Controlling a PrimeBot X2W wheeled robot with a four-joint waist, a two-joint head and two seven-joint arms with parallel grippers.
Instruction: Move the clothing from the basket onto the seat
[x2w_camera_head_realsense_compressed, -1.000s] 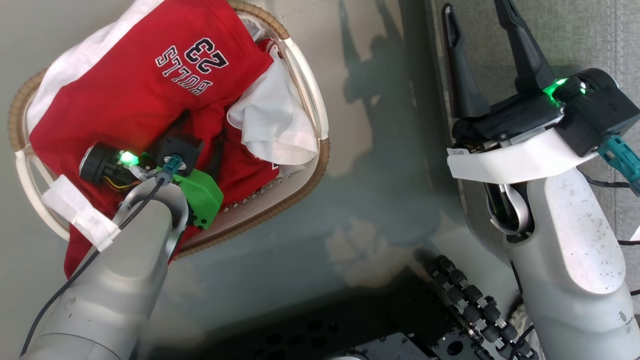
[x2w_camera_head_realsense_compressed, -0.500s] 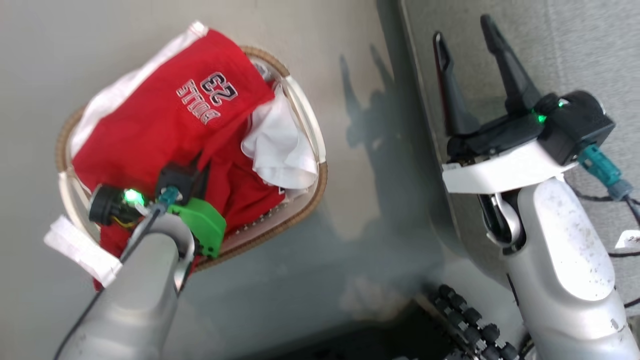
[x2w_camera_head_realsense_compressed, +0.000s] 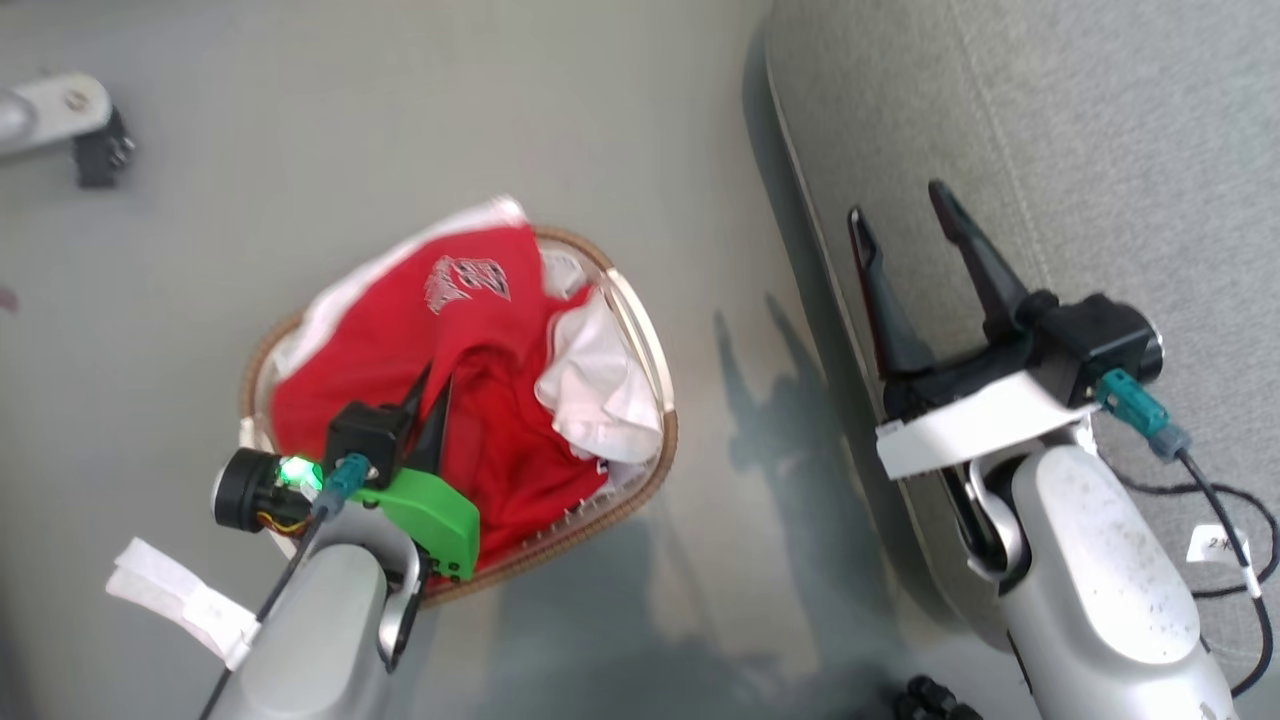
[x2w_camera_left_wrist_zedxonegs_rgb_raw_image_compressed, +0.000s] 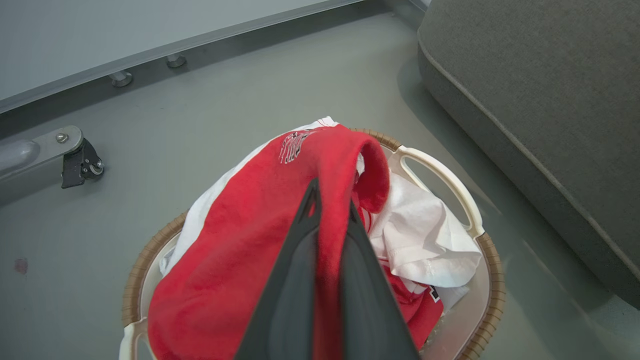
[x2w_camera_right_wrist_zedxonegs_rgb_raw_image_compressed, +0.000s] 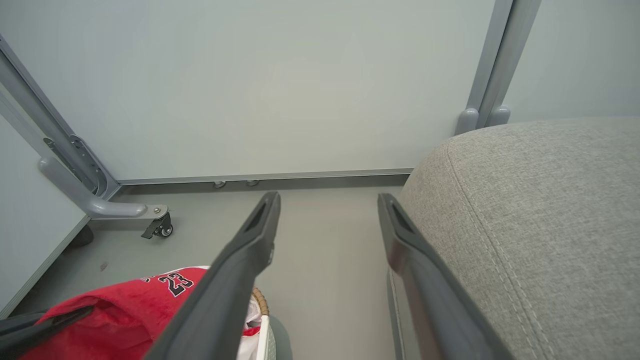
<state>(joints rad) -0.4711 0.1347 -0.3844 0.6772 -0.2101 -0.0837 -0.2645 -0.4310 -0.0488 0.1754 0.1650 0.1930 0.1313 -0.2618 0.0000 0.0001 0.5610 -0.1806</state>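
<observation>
Left forearm (x2w_camera_head_realsense_compressed: 310, 640), right forearm (x2w_camera_head_realsense_compressed: 1100, 560): silver-grey, dark-flecked. Left pincer (x2w_camera_head_realsense_compressed: 436, 380): long dark fingers (x2w_camera_left_wrist_zedxonegs_rgb_raw_image_compressed: 295, 290), green bracket (x2w_camera_head_realsense_compressed: 435, 510), glowing green light (x2w_camera_head_realsense_compressed: 293, 470), teal plug (x2w_camera_head_realsense_compressed: 345, 475), white tape tag (x2w_camera_head_realsense_compressed: 170, 598). Right pincer (x2w_camera_head_realsense_compressed: 897, 202): same fingers, white collar (x2w_camera_head_realsense_compressed: 965, 425), black pod (x2w_camera_head_realsense_compressed: 1100, 335), second teal plug (x2w_camera_head_realsense_compressed: 1135, 400).

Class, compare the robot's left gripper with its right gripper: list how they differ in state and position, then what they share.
The left gripper has its jaws shut on the red clothing; the right gripper has its jaws open and holds nothing. The left gripper is over the basket; the right gripper is at the edge of the seat. Both are dark and two-fingered.
</observation>
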